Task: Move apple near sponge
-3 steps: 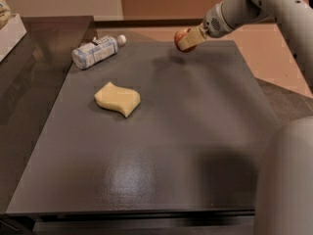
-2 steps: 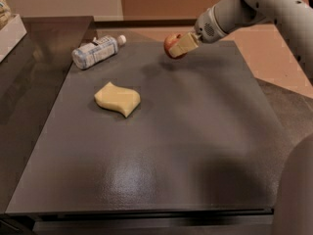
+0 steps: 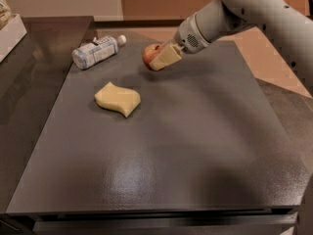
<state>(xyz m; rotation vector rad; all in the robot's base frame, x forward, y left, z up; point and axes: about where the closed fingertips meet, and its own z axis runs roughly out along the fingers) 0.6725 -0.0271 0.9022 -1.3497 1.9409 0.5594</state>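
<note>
The gripper (image 3: 160, 60) pinches the apple (image 3: 149, 54) above the tabletop (image 3: 195, 146), near the middle of the far edge. The sponge (image 3: 117, 98) lies closer to the left edge. The apple should travel low and land just beside the sponge, not on it.

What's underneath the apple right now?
The apple hangs clamped in the gripper; below it only bare dark table and its shadow. The fingers hide its side toward the arm.
</note>
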